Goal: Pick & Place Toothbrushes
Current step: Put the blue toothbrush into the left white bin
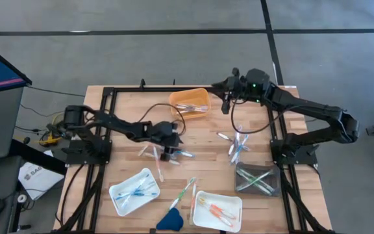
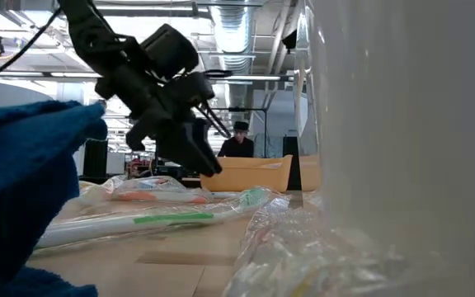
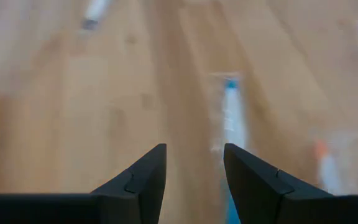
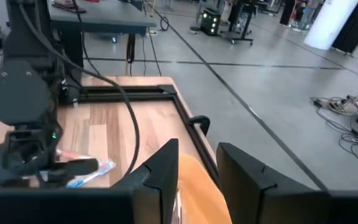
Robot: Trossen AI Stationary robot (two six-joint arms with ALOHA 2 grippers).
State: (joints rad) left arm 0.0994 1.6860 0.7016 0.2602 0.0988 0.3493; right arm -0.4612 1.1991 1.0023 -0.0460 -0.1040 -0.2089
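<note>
Several wrapped toothbrushes lie loose on the wooden table, some near the middle [image 1: 153, 155] and some further right [image 1: 236, 145]. My left gripper [image 1: 171, 148] hangs open, tipped down, low over the middle group. A blue toothbrush [image 3: 230, 118] lies flat on the wood just ahead of its fingers [image 3: 194, 149], running under one fingertip's edge. I see no touch. My right gripper [image 1: 226, 104] is open beside the orange tray [image 1: 190, 101], with nothing seen between its fingers [image 4: 197, 149]. In the low view my left gripper [image 2: 204, 161] is above the wrapped toothbrushes [image 2: 163, 219].
A white tray [image 1: 117, 195] holds blue toothbrushes, another white tray [image 1: 236, 218] orange ones, and a dark tray [image 1: 242, 185] green ones. The orange tray holds pale ones. A dark-blue wedge [image 1: 169, 221] sits at the near edge. Black frame rails [image 1: 109, 117] border the table, and a person [image 2: 239, 142] stands beyond it.
</note>
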